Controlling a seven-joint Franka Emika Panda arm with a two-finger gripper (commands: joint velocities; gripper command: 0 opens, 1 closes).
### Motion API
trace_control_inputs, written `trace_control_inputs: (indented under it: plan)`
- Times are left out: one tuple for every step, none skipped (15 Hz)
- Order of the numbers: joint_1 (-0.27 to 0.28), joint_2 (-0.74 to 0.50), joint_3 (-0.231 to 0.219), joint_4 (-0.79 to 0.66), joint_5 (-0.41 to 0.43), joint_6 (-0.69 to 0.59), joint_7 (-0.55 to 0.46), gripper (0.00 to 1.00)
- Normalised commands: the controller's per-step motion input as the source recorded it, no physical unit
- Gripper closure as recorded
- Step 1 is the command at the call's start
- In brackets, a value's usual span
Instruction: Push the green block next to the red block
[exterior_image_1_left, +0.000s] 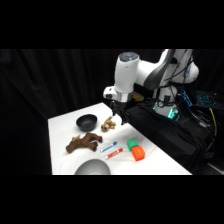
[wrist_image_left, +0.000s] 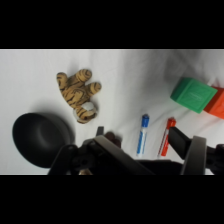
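The green block (exterior_image_1_left: 132, 144) is a small cube on the white table, right beside the orange-red block (exterior_image_1_left: 138, 153) near the table's right edge. The wrist view has the green block (wrist_image_left: 193, 94) at upper right, with the red block (wrist_image_left: 218, 103) against it and cut by the picture's edge. My gripper (exterior_image_1_left: 120, 111) hangs over the back of the table, above a striped tiger toy (exterior_image_1_left: 108, 123) and well away from both blocks. It is open (wrist_image_left: 141, 139), with nothing between its fingers.
A black bowl (exterior_image_1_left: 86, 121) stands left of the tiger toy (wrist_image_left: 77, 93). A brown plush animal (exterior_image_1_left: 83, 143) lies in front of it. A blue marker (exterior_image_1_left: 108, 146) and a red marker (exterior_image_1_left: 114, 153) lie left of the blocks. A grey rounded object (exterior_image_1_left: 92, 168) sits at the front edge.
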Motion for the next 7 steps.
trace_control_inputs:
  plan:
    - [-0.27, -0.35, 0.307, 0.23, 0.173, -0.53, -0.22, 0.0]
    - [-0.247, -0.29, 0.275, 0.25, 0.168, -0.5, -0.22, 0.0]
    - [-0.229, -0.23, 0.241, 0.27, 0.175, -0.45, -0.22, 0.0]
    - [-0.21, -0.16, 0.198, 0.29, 0.236, -0.4, -0.26, 0.0]
    - [-0.193, -0.11, 0.169, 0.29, 0.262, -0.37, -0.28, 0.0]
    - [-0.174, -0.05, 0.148, 0.29, 0.276, -0.34, -0.26, 0.0]
    - [-0.17, 0.0, 0.157, 0.3, 0.201, -0.34, -0.06, 0.0]
